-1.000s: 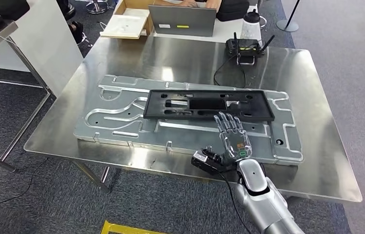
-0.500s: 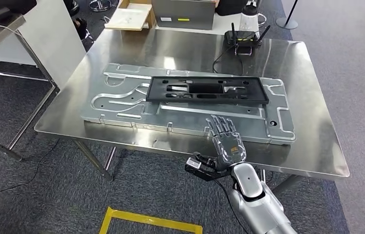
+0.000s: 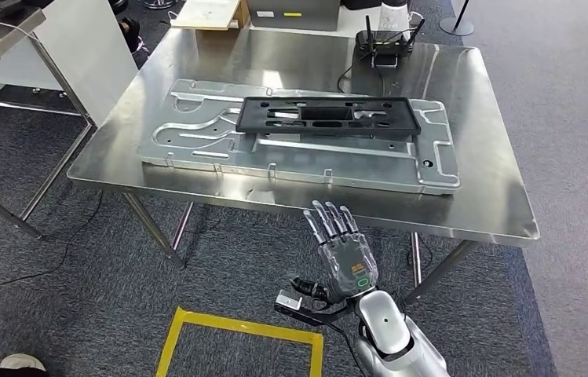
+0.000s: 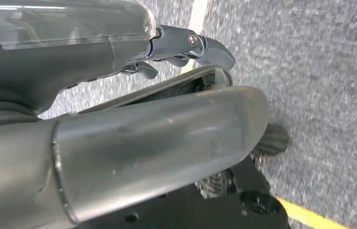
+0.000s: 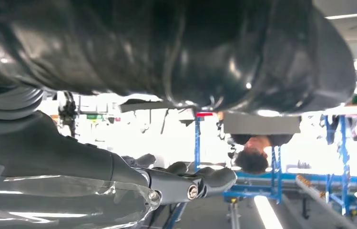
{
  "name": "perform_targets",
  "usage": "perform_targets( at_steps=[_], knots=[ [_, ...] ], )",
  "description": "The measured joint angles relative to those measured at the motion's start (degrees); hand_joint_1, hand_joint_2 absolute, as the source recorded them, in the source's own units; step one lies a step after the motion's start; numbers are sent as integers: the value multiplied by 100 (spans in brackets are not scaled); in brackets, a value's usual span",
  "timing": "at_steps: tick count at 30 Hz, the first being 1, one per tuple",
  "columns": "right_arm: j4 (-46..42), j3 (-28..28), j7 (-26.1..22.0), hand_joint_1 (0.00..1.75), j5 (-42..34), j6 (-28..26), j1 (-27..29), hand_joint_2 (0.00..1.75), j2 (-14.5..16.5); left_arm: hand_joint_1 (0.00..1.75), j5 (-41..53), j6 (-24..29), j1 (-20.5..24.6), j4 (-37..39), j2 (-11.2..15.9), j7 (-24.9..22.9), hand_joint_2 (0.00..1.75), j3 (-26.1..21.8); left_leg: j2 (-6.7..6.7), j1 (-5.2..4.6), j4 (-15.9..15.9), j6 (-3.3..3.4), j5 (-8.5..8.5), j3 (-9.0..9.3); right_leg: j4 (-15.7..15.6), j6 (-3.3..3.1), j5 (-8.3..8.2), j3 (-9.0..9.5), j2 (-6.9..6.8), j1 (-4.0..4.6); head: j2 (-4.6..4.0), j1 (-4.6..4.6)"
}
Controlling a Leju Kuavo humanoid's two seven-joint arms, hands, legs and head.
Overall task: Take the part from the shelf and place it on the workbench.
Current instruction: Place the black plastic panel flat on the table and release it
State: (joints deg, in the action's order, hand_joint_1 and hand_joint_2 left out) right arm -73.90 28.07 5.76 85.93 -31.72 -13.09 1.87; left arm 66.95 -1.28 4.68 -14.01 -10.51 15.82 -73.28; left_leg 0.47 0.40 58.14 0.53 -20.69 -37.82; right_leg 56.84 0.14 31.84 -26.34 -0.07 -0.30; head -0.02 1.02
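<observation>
The black plastic part, a long flat frame with cut-outs, lies on a large silver metal plate on the steel workbench. My right hand is held in front of the bench's near edge, above the carpet, with its fingers spread and nothing in it. It is well short of the part. In the right wrist view the same hand shows straight fingers and holds nothing. My left hand hangs over the carpet, fingers loosely extended and holding nothing.
A black router with antennas and a cable stands at the bench's far edge. A cardboard box lies beyond it. A white panel stands at the left. Yellow floor tape lies near me. A person stands by blue racks.
The whole picture has shifted: the bench now lies farther from me. My right hand, earlier above the plate's near edge, is now off the bench, above the floor. The part has not moved.
</observation>
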Motion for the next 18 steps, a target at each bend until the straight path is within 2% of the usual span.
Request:
perform_targets(
  at_steps=[1,2,3,4,5,6,7,8,9,10,11,12,13,14,16,17,18],
  knots=[
    [-46,19,12,0,4,-24,67,0,1,0,-12,4,-7,0,0,0,0,-11,-3,14,5,-37,1,-18,-2,-43,-58,-47,-13,-2,-1,1],
    [-99,32,23,0,6,-53,145,0,2,0,-25,10,-16,0,0,0,0,-22,-8,24,70,-69,-112,-58,-9,-99,-124,-104,-28,-10,-1,0],
    [-160,39,33,0,6,-94,239,0,5,0,-42,16,-27,0,-1,0,0,-34,-12,32,232,-95,-340,-118,-20,-150,-197,-173,-43,-21,0,-1],
    [-223,44,40,0,6,-145,347,0,9,0,-59,22,-32,0,-1,1,0,-47,-14,42,504,-116,-659,-192,-20,-186,-266,-251,-59,-23,0,-3],
    [-287,45,46,0,-2,-206,477,0,13,0,-76,27,-38,0,-4,2,0,-62,-14,43,869,-136,-979,-272,-13,-210,-335,-339,-65,-17,0,-3],
    [-344,43,45,0,-28,-277,620,0,16,0,-91,30,-43,0,-9,4,0,-80,-13,46,1246,-156,-1189,-327,-2,-213,-401,-429,-73,-11,1,-4],
    [-391,37,37,0,-67,-349,765,0,17,0,-103,35,-45,0,-14,8,0,-101,-13,49,1542,-169,-1251,-329,17,-208,-466,-526,-83,-5,1,-3],
    [-431,30,22,0,-113,-416,901,0,18,0,-111,39,-45,0,-20,11,0,-120,-13,51,1680,-173,-1175,-254,43,-200,-527,-629,-90,0,1,-4],
    [-466,20,5,0,-156,-464,1015,0,19,0,-115,43,-45,0,-24,14,0,-132,-13,52,1613,-166,-1020,-86,73,-189,-581,-728,-93,2,1,-4],
    [-497,10,-8,0,-181,-498,1104,0,20,0,-118,47,-44,0,-26,16,0,-138,-16,52,1343,-145,-879,184,109,-176,-631,-822,-90,4,0,-4],
    [-530,2,-15,0,-195,-518,1168,0,24,0,-118,49,-39,-1,-27,16,0,-141,-20,42,922,-114,-844,528,147,-157,-675,-901,-81,10,0,-5],
    [-562,-7,-18,0,-202,-530,1211,0,28,0,-118,50,-34,-2,-27,19,0,-143,-24,30,464,-79,-897,859,181,-132,-718,-961,-73,17,0,-4],
    [-590,-15,-20,0,-213,-542,1240,0,32,0,-121,50,-26,-3,-27,21,0,-146,-27,14,101,-46,-983,1096,200,-101,-766,-999,-70,20,0,-4],
    [-611,-26,-26,0,-258,-553,1264,0,38,0,-128,51,-20,-4,-28,25,0,-152,-28,-7,-124,-12,-1057,1221,200,-64,-819,-1019,-70,18,0,-3],
    [-623,-79,-61,0,-515,-609,1348,0,56,0,-158,58,-19,-4,-40,34,0,-173,-19,-11,-234,58,-993,1183,168,14,-912,-1042,-71,6,1,-2],
    [-619,-139,-102,0,-746,-663,1433,0,69,0,-180,67,-21,-5,-50,41,0,-188,-9,-1,-255,109,-916,1127,199,49,-836,-1076,-58,2,1,-1],
    [-609,-228,-184,0,-1027,-717,1543,0,89,0,-202,78,-25,-5,-60,50,0,-206,1,14,-276,158,-832,1060,315,76,-648,-1128,-42,-2,1,-1]
  ],
)
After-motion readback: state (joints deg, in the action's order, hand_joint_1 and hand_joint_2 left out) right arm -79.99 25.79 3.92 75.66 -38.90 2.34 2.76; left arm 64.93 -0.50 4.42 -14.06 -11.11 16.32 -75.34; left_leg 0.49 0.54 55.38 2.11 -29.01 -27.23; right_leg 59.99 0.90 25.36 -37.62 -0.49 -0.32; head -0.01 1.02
